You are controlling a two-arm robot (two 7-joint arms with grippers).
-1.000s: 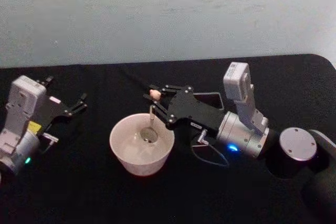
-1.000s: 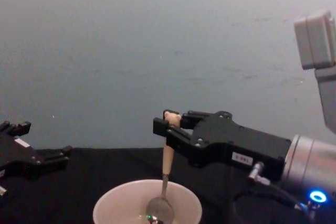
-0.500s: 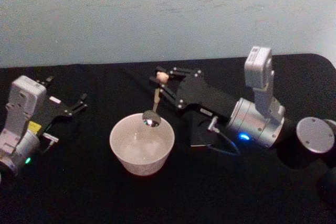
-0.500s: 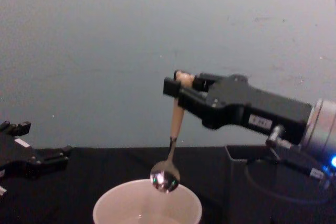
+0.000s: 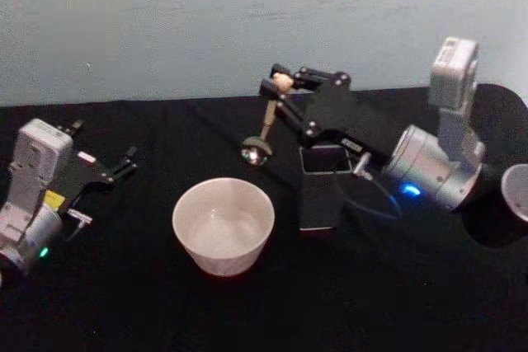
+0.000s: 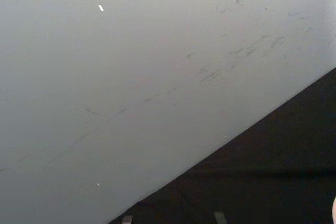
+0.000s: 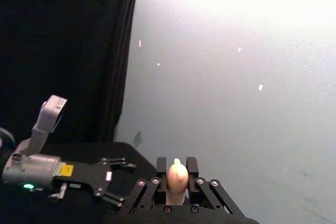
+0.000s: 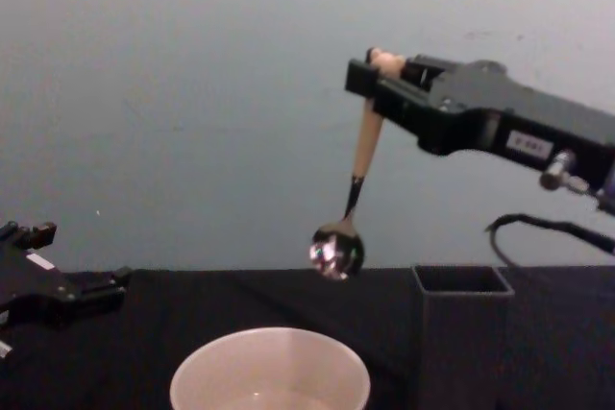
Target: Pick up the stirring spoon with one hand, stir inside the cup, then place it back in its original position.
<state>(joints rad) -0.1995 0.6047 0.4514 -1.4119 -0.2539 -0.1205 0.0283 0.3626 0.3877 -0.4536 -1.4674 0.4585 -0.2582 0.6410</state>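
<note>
Surface point(image 5: 124, 302) is matte black under my cameras, with a pale scuffed wall point(image 5: 165, 22) behind. Above the round cream cup point(image 5: 221, 253), my right gripper point(image 5: 276, 86) pinches the beige handle of the stirring spoon point(image 8: 365, 146), whose shiny bowl hangs clear of the rim. Just right of the cup stands the tall dark square holder point(image 5: 320, 195). Well left of the cup, my left gripper point(image 5: 124, 162) rests spread wide.

cup point(image 8: 270, 352) base cut by chest view's edge, holder point(image 8: 461, 352) base likewise
</note>
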